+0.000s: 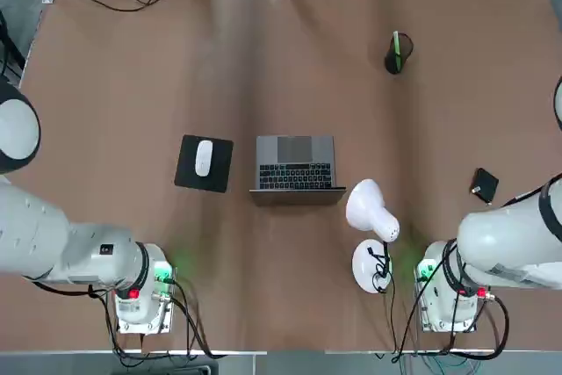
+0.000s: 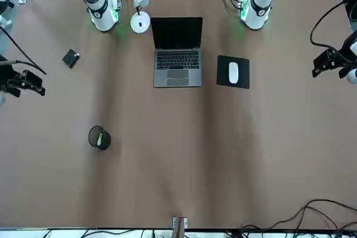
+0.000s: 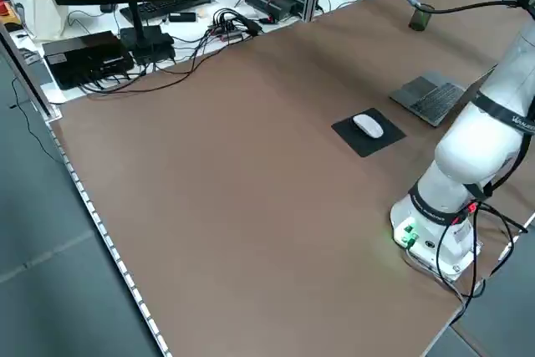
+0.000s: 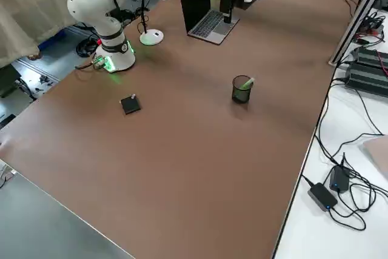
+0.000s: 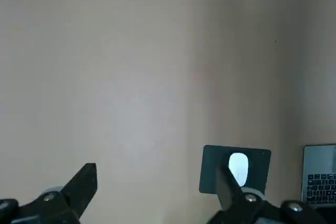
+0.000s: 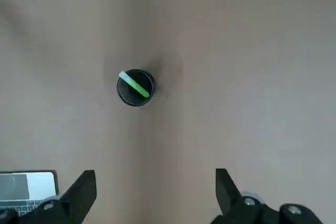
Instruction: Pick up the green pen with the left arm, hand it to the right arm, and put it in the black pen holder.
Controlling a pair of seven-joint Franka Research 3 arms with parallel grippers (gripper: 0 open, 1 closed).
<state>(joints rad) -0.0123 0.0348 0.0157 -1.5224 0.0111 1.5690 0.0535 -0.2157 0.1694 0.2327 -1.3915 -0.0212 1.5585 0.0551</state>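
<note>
Now the job looks just about done. Closest to the robot, both arms sit pulled back and high, one on each side of the table (image 1: 132, 59). The left hand (image 5: 157, 192) hangs over bare table with its two fingers spread wide and nothing between them. Just ahead of it lies a white mouse (image 5: 238, 164) on a black mouse pad (image 5: 210, 169), and next to that the corner of a laptop (image 5: 320, 179) peeks in.

The right hand (image 6: 152, 192) is also spread wide and holds nothing. A bit of the laptop shows off to its side. Well ahead of this hand, far from its fingers, stands the black pen holder (image 6: 135, 88). The green pen (image 6: 133, 84) is inside it, leaning on the rim with one end poking out. Nothing touches the pen or the cup.

Other things near the arm bases, a white desk lamp (image 1: 373, 217) and a small flat black square (image 1: 484, 186), play no part.

So I think the picking up, the passing over and the dropping in are all finished. Little seems left, only for the arms to rest.
</note>
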